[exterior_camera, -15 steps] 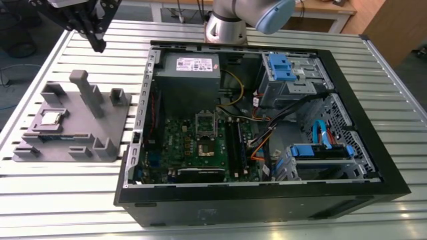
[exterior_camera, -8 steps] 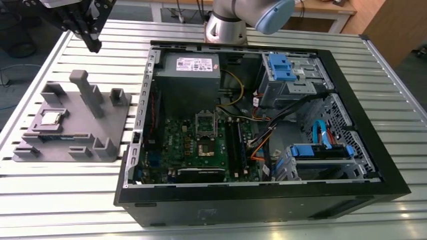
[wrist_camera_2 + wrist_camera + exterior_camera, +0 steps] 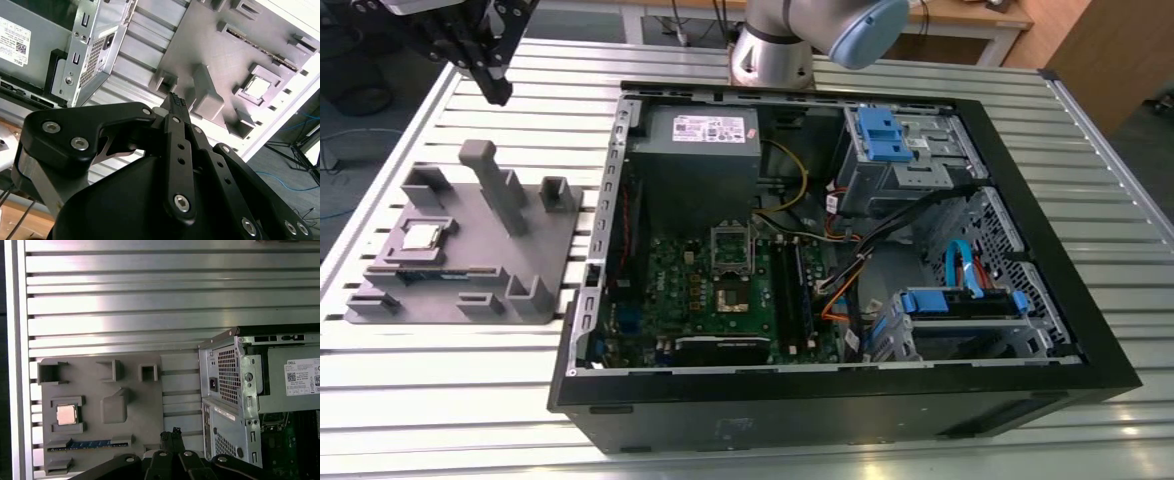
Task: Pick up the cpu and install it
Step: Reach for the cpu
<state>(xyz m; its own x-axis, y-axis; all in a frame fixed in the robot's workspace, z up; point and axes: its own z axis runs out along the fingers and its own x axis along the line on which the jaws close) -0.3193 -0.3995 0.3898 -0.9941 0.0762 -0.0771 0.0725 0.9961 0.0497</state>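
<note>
The cpu [image 3: 424, 236] is a small silver square lying in a recess of the grey fixture [image 3: 550, 245] at the exterior view's left. Both wrist views show the cpu [image 3: 258, 87] [image 3: 66, 415] flat in its pocket, untouched. My gripper [image 3: 495, 92] hangs high above the table, behind the fixture and well clear of the chip. Its black fingers [image 3: 176, 102] meet at the tips with nothing between them, as the first wrist view's gripper [image 3: 171, 433] also shows. The dark socket [image 3: 727, 296] sits on the green motherboard inside the open computer case [image 3: 854, 405].
The fixture carries a tall post [image 3: 487, 175] and several blocks around the chip. A memory stick [image 3: 90, 444] lies in a slot near the cpu. The case's metal rear wall [image 3: 230, 375] rises beside the fixture. The table [image 3: 440, 400] is ribbed aluminium.
</note>
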